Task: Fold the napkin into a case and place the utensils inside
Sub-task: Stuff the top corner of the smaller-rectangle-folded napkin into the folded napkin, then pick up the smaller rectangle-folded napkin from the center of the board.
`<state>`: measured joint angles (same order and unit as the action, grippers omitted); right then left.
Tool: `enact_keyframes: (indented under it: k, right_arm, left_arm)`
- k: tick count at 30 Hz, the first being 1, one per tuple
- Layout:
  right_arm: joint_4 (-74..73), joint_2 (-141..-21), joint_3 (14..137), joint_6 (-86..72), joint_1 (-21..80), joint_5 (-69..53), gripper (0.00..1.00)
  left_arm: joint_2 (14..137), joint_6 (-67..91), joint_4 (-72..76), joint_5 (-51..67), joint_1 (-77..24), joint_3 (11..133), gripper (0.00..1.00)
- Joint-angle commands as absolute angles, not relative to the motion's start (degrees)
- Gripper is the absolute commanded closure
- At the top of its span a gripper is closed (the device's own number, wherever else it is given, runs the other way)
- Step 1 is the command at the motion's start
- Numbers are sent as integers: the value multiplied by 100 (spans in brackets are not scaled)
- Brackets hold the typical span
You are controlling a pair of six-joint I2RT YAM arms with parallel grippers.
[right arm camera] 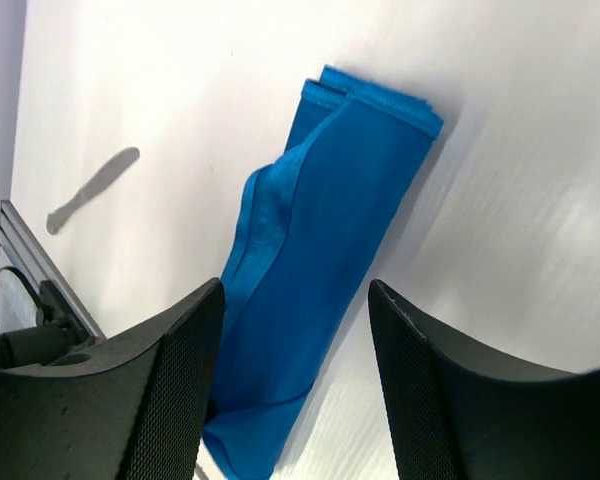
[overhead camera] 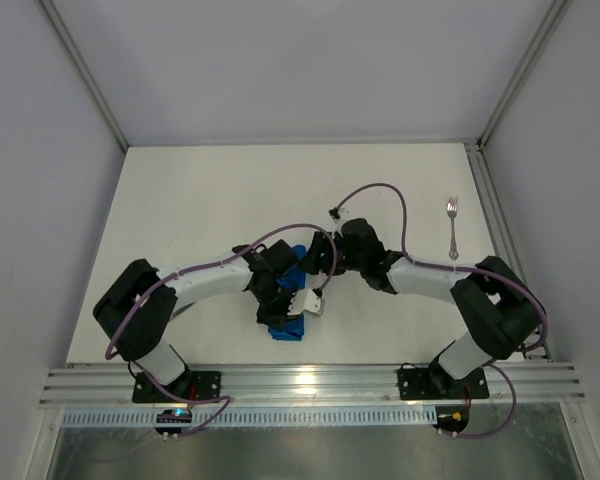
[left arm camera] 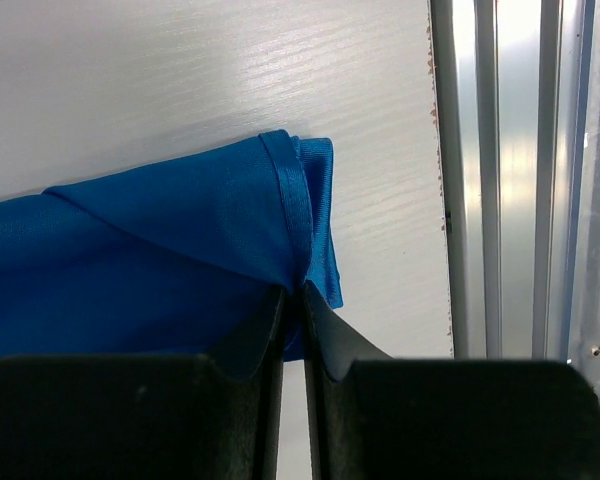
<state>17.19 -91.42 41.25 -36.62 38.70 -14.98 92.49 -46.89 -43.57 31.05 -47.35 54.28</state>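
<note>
- At the left end effector (left arm camera: 294, 293), the fingers are pressed together on the hemmed corner of the napkin (left arm camera: 170, 250), so it's clamped on cloth. This is nr the near edge of the worktop (left arm camera: 180, 80), w/ the rails (left arm camera: 500, 200) just beyond.
- Over at the right end effector (right arm camera: 295, 290), the fingers stand wide apart and hold nothing. It hangs above the far part of the napkin, w/ cloth showing thru the gap.
- The napkin is already a narrow layered strip at mid-worktop, between the two arms. In the top view its long axis runs far-to-near: the near end is in the left end effector's pinch, the far end under the right one.
- The fork (overhead camera: 452, 228) lies well apart from the strip, out nr the worktop's right edge. Its tines point away from the bases and the handle toward them, so its long axis is approx parallel to the strip.
- Key relation for you: the fork sits to the right of both end effectors, and the right arm is clearly nearer and free. My judgement is that the right arm fetches while the left pins the corner.
- I can't pick out a knife-like piece in the top view. A grey streak in the right wrist view may be it or a shadow; can't tell.
- Likely risk: thin cloth, so the layers could shift if the pinch lets go.
</note>
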Motion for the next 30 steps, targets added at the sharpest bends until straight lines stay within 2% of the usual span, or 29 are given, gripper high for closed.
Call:
enact_keyframes:
  k: [1,6,9,15,19,30]
  right_arm:
    - [1048,-8465,4078,-3515,3779,-1266,36]
    - [1634,-7736,2771,-4314,3902,-1468,36]
    - [1977,-7515,2277,-4693,4322,-1248,36]
    - [3109,-8225,2145,-5211,4895,-1274,36]
    - [3690,-8954,2136,-5457,5036,-1327,37]
    - [5219,-10018,1687,-5950,5203,-1371,37]
  left_arm:
    - [9097,-4720,-4254,3225,-4685,5388,89]
    - [9027,-4702,-4210,3287,-4676,5361,89]
    - [8991,-4711,-4184,3331,-4676,5361,90]
    - [9000,-4667,-4157,3401,-4667,5379,89]
    - [9000,-4632,-4148,3419,-4667,5388,90]
    - [8982,-4693,-4157,3384,-4667,5370,91]
